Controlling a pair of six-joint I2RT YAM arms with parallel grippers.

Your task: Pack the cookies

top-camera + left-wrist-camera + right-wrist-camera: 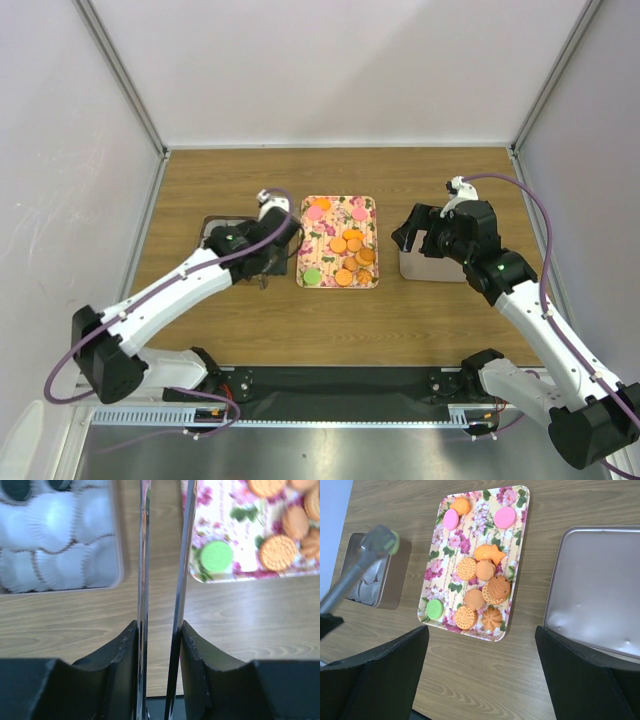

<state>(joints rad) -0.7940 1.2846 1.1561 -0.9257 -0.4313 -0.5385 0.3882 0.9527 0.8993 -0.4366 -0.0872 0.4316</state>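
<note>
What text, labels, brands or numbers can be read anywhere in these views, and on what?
No readable text in any view.
Cookies: embossed patterns, too blurred to read as letters.
Tray: floral print only.
Tin, lid, tongs: no markings visible.

Glossy floral tray, matt cookies, woodgrain table. Right of the tray a dull metal lid, left crinkly paper cups and shiny metal tongs.

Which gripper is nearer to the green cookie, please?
Left. The left gripper hangs left of the green cookie, off the floral tray; the right gripper is beyond the tray's opposite edge.
</note>
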